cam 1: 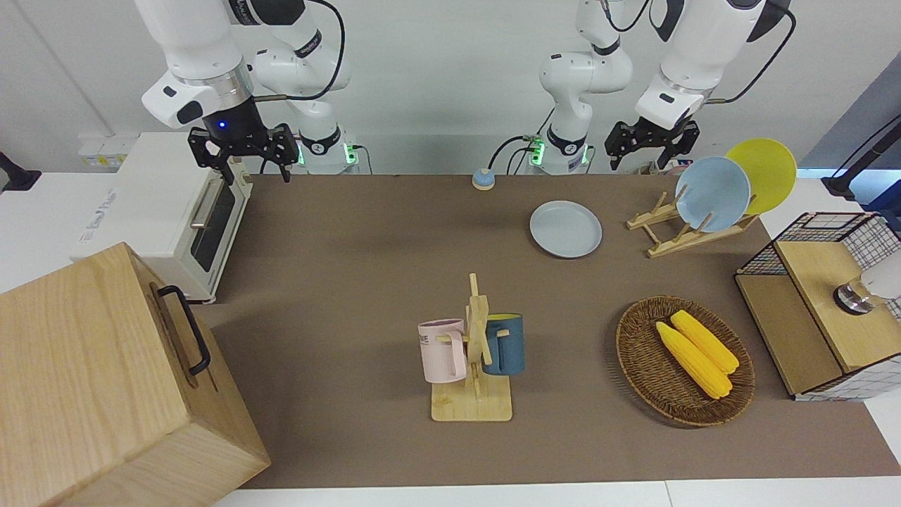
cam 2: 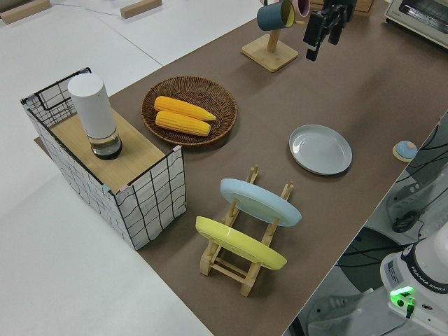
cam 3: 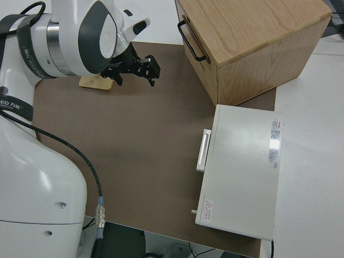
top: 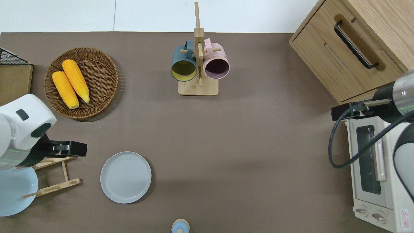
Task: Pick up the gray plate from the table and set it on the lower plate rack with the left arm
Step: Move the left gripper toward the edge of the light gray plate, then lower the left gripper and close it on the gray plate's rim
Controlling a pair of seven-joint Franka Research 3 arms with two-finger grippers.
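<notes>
On the table [cam 1: 352, 282], the gray plate [cam 1: 566, 229] lies flat, rim up, just beside the plate rack [cam 1: 672, 229] on the side toward the right arm's end. Plate and rack stand apart, not touching. Taking the rack as landmark: its lower slots, the ones next to the gray plate, hold nothing; a light blue plate [cam 1: 712, 193] leans in a higher slot and a yellow plate [cam 1: 764, 172] leans just past it, toward the left arm's end of the table. A wicker basket [cam 1: 637, 352] with two corn cobs [cam 1: 697, 352] sits farther from the robots than the rack. A wooden mug stand [cam 1: 475, 366] with a pink mug [cam 1: 442, 351] and a dark blue mug [cam 1: 505, 345] stands well apart from the rack, farther from the robots and toward the right arm's end.

Left gripper [cam 1: 651, 144] hangs in the air over the edge of the rack that lies farther from the robots, as the overhead view shows [top: 69, 149]. Its fingers are spread apart and hold nothing; it is not touching the gray plate.

Right arm is parked; right gripper [cam 1: 243, 151] has its fingers spread, empty.
</notes>
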